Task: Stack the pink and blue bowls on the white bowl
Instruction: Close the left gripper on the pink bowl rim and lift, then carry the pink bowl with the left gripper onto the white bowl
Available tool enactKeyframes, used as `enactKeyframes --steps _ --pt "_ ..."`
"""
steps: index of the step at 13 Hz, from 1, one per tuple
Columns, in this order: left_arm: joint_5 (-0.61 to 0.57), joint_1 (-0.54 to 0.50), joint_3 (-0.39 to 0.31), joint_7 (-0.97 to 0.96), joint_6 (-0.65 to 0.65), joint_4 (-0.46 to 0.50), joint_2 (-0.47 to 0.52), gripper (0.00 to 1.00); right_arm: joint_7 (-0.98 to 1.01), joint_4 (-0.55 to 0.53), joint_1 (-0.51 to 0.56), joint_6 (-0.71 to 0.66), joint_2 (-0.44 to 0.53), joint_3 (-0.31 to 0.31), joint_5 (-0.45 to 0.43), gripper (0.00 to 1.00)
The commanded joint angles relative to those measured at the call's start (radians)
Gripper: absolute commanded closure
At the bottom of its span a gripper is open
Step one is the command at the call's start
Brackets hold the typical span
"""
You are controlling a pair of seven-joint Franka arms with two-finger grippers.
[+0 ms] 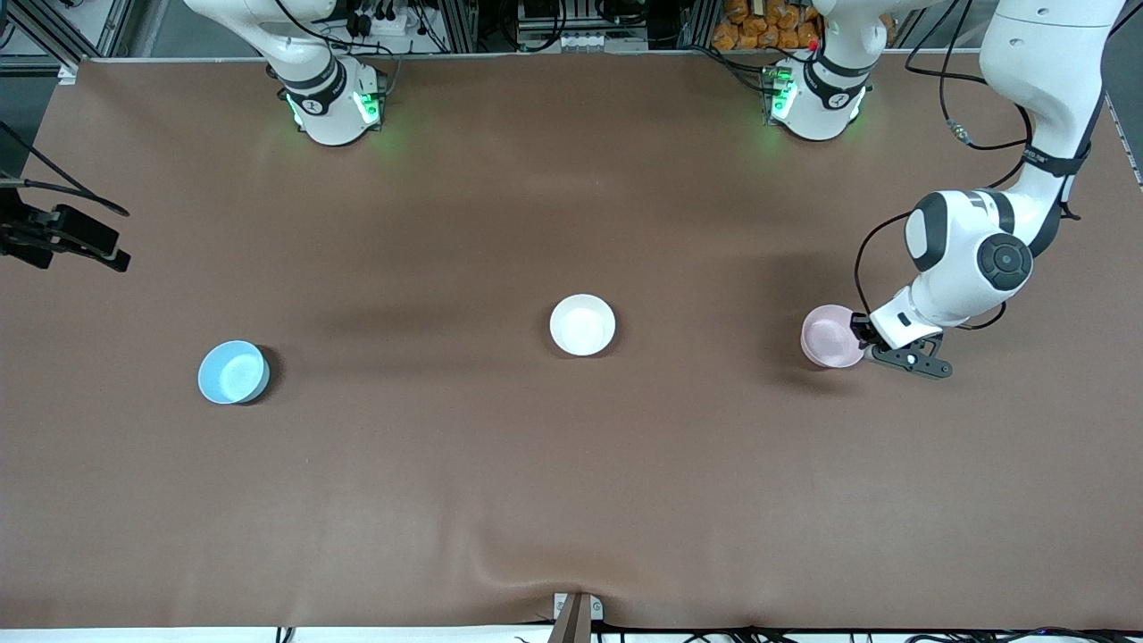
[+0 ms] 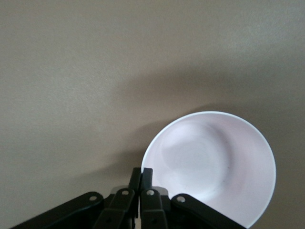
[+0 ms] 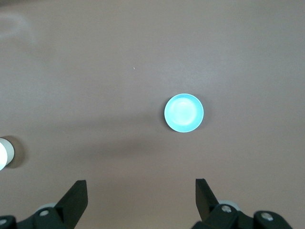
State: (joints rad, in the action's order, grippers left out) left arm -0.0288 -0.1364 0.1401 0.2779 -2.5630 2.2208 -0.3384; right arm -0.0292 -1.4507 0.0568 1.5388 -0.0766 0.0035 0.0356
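Note:
The pale pink bowl [image 1: 830, 335] is at the left arm's end of the table. My left gripper [image 1: 863, 339] is at the bowl's edge. In the left wrist view my left gripper [image 2: 142, 171] is shut on the rim of the pink bowl [image 2: 214, 162], one finger inside and one outside. I cannot tell whether the bowl is lifted off the table. The white bowl [image 1: 582, 324] sits mid-table. The sky blue bowl [image 1: 233, 371] sits toward the right arm's end. My right gripper [image 3: 140, 183] is open and empty, high over the table, with the blue bowl [image 3: 184, 112] below it.
The brown table cloth [image 1: 571, 464] has a raised fold at its near edge. My black right gripper [image 1: 62, 239] juts in over the right arm's end. The white bowl's edge [image 3: 2, 153] shows in the right wrist view.

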Motion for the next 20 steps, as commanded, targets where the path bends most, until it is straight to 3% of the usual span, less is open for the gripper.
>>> enactKeyframes --steps 1,3,6,13,16,20 --pt "0.021 -0.009 0.034 -0.005 0.134 -0.077 0.024 1.00 -0.034 0.013 0.012 -0.005 -0.037 0.006 -0.049 0.00" --pt "0.081 0.009 0.079 -0.087 0.271 -0.192 0.015 1.00 -0.063 0.012 0.014 -0.015 -0.037 0.006 -0.056 0.00" --pt "0.089 0.069 0.140 -0.267 0.345 -0.295 -0.008 1.00 -0.049 0.010 0.017 -0.036 -0.034 0.006 -0.042 0.00" --pt "0.153 0.400 0.168 -0.805 0.346 -0.429 -0.082 1.00 -0.014 -0.002 0.031 -0.061 -0.008 0.007 -0.017 0.00" --pt "0.202 0.501 0.167 -0.919 0.322 -0.475 -0.128 1.00 -0.014 -0.002 0.029 -0.054 -0.014 0.006 -0.028 0.00" --pt "0.193 0.580 0.164 -0.977 0.187 -0.471 -0.203 1.00 -0.015 0.000 0.051 -0.017 -0.023 0.006 -0.042 0.00"
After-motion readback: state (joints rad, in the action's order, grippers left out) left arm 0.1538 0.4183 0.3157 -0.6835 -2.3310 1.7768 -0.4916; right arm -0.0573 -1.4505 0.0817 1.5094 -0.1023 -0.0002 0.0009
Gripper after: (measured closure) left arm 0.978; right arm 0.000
